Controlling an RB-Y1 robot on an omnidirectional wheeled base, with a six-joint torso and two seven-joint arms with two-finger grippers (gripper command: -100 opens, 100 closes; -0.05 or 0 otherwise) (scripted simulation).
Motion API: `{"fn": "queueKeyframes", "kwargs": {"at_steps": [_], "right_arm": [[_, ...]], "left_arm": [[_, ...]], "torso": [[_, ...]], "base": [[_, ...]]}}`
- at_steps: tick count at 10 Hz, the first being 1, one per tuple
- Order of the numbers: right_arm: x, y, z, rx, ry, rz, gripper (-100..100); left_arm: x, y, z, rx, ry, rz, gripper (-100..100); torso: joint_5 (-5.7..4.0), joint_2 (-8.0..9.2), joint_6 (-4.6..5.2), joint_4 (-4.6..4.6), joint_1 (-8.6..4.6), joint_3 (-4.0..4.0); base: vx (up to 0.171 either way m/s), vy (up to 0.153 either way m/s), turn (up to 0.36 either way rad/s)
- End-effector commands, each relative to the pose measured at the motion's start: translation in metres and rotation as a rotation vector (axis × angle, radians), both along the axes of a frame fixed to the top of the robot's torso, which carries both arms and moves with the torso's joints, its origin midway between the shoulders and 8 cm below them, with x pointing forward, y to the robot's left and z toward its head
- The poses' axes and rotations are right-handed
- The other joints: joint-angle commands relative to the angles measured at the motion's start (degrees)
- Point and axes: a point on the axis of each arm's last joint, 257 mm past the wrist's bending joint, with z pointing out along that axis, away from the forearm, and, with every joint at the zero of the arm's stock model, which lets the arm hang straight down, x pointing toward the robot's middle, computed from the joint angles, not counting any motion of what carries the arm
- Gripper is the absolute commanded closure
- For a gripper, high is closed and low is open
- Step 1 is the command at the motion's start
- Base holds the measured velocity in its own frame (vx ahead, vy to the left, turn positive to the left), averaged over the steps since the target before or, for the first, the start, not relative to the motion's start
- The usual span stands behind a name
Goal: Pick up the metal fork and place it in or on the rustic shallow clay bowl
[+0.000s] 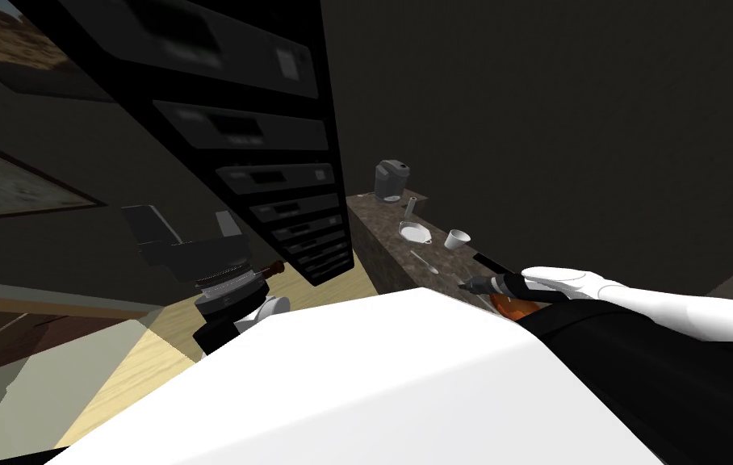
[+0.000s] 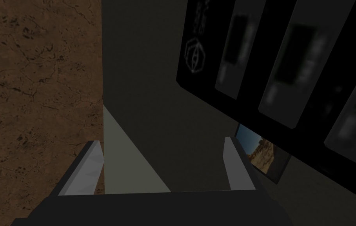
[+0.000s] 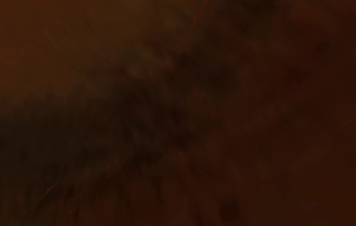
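Right gripper [image 1: 470, 283] hovers low over the orange-brown bowl [image 1: 504, 305]; its grip cannot be told. A silver utensil [image 1: 425, 262], likely the fork, lies near the bowl. Left gripper [image 2: 161, 147] gapes. So close, the arm could shove the bowl.

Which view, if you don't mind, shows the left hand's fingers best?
The left wrist view: the left hand has both fingers clearly apart, empty. The head view gives it as a dark shape; the right wrist view faces a dim reddish-brown surface.
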Motion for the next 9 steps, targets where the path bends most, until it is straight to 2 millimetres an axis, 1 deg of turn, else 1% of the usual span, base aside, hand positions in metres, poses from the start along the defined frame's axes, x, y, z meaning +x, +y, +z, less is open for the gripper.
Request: {"fn": "queueKeyframes", "kwargs": {"at_steps": [1, 4, 5, 6, 7, 8, 9], "right_arm": [[0.0, 0.0, 0.0, 0.0, 0.0, 0.0, 100], [0.0, 0.0, 0.0, 0.0, 0.0, 0.001, 100], [0.0, 0.0, 0.0, 0.0, 0.0, 0.001, 0], [0.008, 0.0, 0.011, -0.001, 0.0, 0.01, 100], [0.013, 0.0, 0.018, -0.001, 0.0, 0.018, 100], [0.011, 0.0, 0.013, -0.003, -0.002, 0.015, 100], [0.011, 0.0, 0.014, -0.001, -0.001, 0.015, 0]], "left_arm": [[0.0, 0.0, 0.0, 0.0, 0.0, 0.0, 0], [0.0, 0.0, 0.0, 0.0, 0.0, 0.0, 0], [0.0, 0.0, 0.0, 0.0, 0.0, 0.0, 0], [0.0, 0.0, 0.0, 0.0, 0.0, 0.0, 0], [0.0, 0.0, 0.0, 0.0, 0.0, 0.0, 0], [0.0, 0.0, 0.0, 0.0, 0.0, 0.0, 0], [0.0, 0.0, 0.0, 0.0, 0.0, 0.0, 0]], "torso": [[0.0, 0.0, 0.0, 0.0, 0.0, 0.0], [-0.04, -0.01, 0.01, -0.01, -0.03, -0.01], [-0.04, -0.01, 0.01, -0.01, -0.03, -0.01], [-0.04, -0.01, 0.01, -0.01, -0.03, -0.01], [0.01, 0.05, 0.04, 0.01, 0.04, 0.02], [0.02, 0.13, 0.07, 0.03, 0.04, 0.07], [-0.02, 0.1, 0.04, 0.02, 0.01, 0.06]], "base": [[0.0, 0.0, 0.0], [0.0, 0.0, 0.0], [0.0, 0.0, 0.0], [-0.016, 0.011, -0.087], [-0.038, 0.009, -0.122], [-0.018, 0.002, -0.023], [0.0, 0.0, 0.0]]}}
